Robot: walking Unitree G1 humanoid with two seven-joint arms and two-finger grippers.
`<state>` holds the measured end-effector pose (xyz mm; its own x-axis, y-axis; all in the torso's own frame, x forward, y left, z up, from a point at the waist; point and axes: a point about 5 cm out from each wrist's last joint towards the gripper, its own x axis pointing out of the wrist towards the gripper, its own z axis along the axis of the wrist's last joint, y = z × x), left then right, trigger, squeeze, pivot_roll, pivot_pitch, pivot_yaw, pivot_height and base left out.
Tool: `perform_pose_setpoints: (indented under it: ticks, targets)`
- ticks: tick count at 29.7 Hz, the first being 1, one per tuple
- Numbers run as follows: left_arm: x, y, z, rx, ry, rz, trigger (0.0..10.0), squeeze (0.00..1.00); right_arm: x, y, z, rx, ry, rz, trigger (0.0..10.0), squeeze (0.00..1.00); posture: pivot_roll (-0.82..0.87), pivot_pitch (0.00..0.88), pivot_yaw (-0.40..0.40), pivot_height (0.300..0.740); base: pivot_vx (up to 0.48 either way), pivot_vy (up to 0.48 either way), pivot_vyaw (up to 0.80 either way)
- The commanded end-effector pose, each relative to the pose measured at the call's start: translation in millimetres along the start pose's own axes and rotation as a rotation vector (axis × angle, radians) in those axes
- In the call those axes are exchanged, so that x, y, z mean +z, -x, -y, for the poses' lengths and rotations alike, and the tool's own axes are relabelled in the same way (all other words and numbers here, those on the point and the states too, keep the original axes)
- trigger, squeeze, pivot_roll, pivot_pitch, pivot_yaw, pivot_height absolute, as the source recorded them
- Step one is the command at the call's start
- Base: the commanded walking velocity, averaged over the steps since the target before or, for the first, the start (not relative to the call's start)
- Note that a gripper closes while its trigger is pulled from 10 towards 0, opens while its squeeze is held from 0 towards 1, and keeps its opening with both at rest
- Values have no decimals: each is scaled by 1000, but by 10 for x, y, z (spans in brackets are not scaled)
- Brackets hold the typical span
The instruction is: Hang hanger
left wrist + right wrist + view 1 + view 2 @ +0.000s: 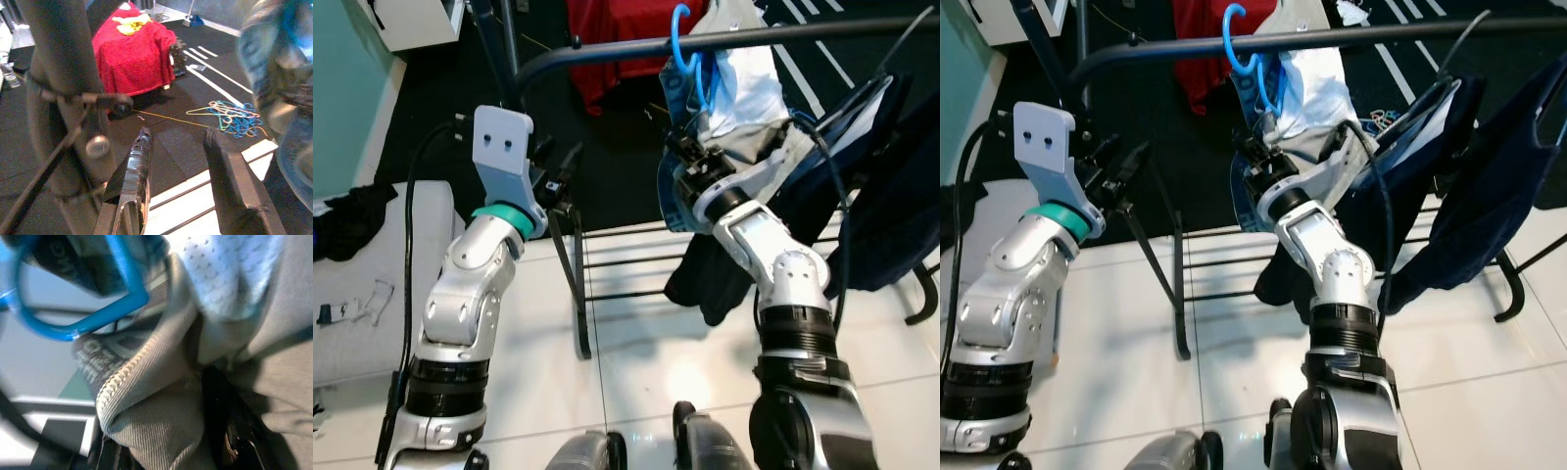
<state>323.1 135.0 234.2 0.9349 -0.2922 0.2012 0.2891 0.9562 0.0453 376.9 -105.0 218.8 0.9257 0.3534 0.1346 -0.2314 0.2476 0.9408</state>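
Note:
A blue hanger (683, 47) carries a white and grey garment (744, 93), and its hook curves over the dark rail (597, 51) of a clothes rack. My right gripper (690, 157) is raised just under the hook, at the garment's collar. In the right wrist view, grey ribbed fabric (146, 401) is bunched between the black fingers (230, 435), with the blue hanger (98, 308) just beyond; the gripper is shut on the garment. My left gripper (563, 168) is held up beside the rack's left upright post (63, 98). Its fingers (132, 166) stand open with nothing between them.
Dark navy clothes (891, 196) hang on the rail's right part. The rack's lower bars (626, 262) and leg (579, 294) stand on the white tile floor. A red-draped object (132, 54) and a pile of coloured hangers (230, 115) lie beyond. A white cushion (421, 225) is at the left.

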Motion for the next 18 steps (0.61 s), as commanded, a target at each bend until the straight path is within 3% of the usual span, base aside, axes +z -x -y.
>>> perform_pose_setpoints:
  ticks: [1, 4, 5, 6, 7, 12, 13, 18]
  targets:
    - [-28, 18, -2, -1, 9, -14, 10000, 0, -8, -16, 82, -68, 0, 12, 10000, 0, -54, 133, 140, 740, 0, 0, 0]
    - [-29, 16, 1, -2, 10, -15, 10000, 0, -22, -15, 103, -88, 27, -1, 10000, 35, -57, 130, 140, 740, 0, 0, 0]
    - [-30, 15, 2, -3, 10, -15, 10000, 0, -48, -10, 124, -103, 52, -20, 10000, 200, -59, 130, 140, 740, 0, 0, 0]
    - [-30, 15, 2, -3, 10, -15, 10000, 0, -48, -10, 124, -103, 52, -20, 10000, 200, -59, 130, 140, 740, 0, 0, 0]
    - [-31, 12, 4, -4, 12, -15, 10000, 0, -77, 14, 158, -115, 75, -41, 10000, 1000, -61, 129, 141, 740, 0, 0, 0]
    - [-36, 8, 14, -7, 13, -16, 10000, 0, -136, 120, 144, -49, 108, -117, 10000, 1000, -70, 127, 142, 740, 0, 0, 0]
    - [-40, 6, 18, -8, 15, -16, 10000, 0, -153, 185, 121, -17, 127, -153, 10000, 24, -71, 127, 141, 740, 0, 0, 0]
    - [-48, -1, 33, -11, 22, -17, 10000, 0, -100, 412, 91, 27, 209, -208, 10000, 0, -80, 126, 140, 740, 0, 0, 0]
